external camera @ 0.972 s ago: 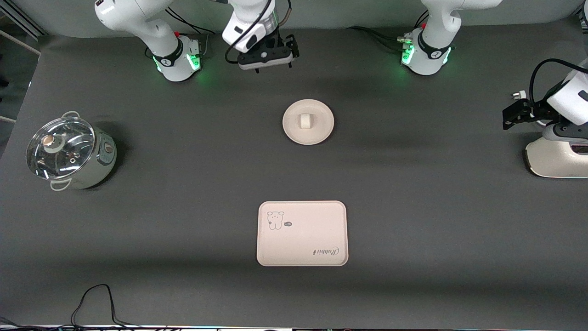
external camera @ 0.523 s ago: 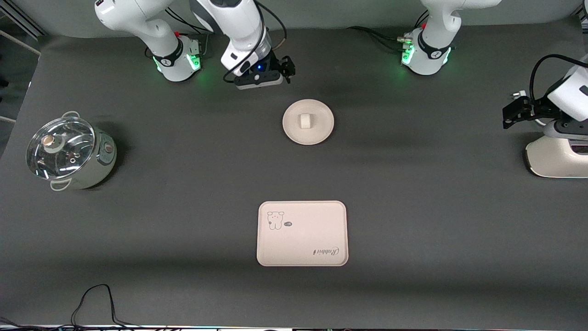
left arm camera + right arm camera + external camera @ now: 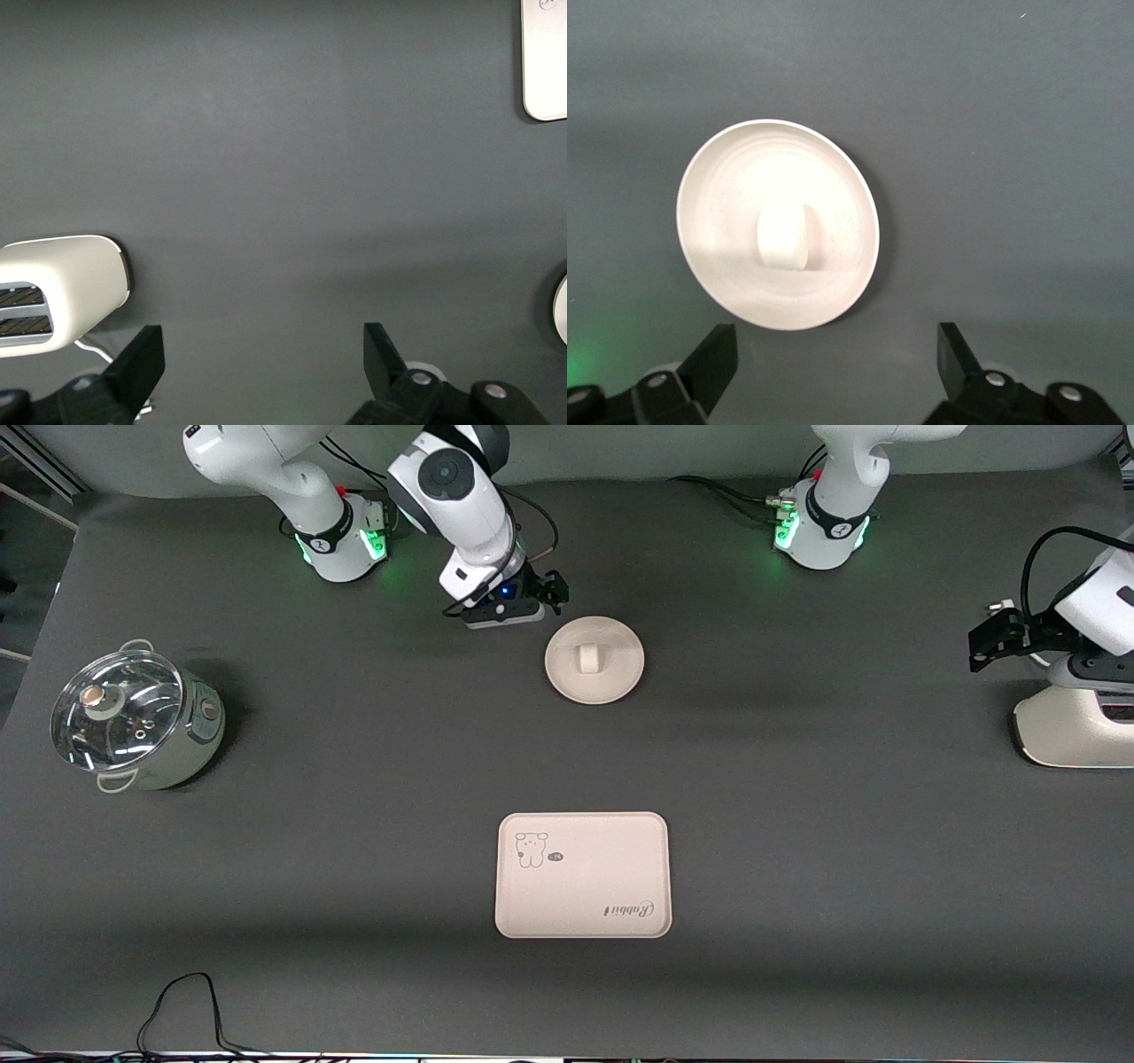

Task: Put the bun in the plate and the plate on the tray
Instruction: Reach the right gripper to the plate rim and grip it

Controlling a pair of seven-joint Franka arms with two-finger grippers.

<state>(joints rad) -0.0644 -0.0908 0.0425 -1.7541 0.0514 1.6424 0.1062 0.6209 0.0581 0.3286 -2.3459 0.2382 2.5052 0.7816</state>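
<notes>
The white bun (image 3: 586,658) lies in the round cream plate (image 3: 613,684) at mid-table. The printed tray (image 3: 582,875) lies nearer the front camera than the plate, apart from it. My right gripper (image 3: 518,607) hangs well above the table near the plate, toward the right arm's base, open and empty. The right wrist view shows the bun (image 3: 783,237) on the plate (image 3: 718,266) just ahead of the open gripper (image 3: 835,354). My left gripper (image 3: 988,645) is open and empty over the left arm's end of the table; it also shows in the left wrist view (image 3: 263,354).
A lidded steel pot (image 3: 133,722) stands at the right arm's end of the table. A white toaster (image 3: 1072,731) stands at the left arm's end, also in the left wrist view (image 3: 53,297). A black cable (image 3: 186,1001) lies at the front edge.
My right gripper has come down and moved toward the plate, still well above it. The left gripper has hardly moved. Bun, plate and tray have not moved.
</notes>
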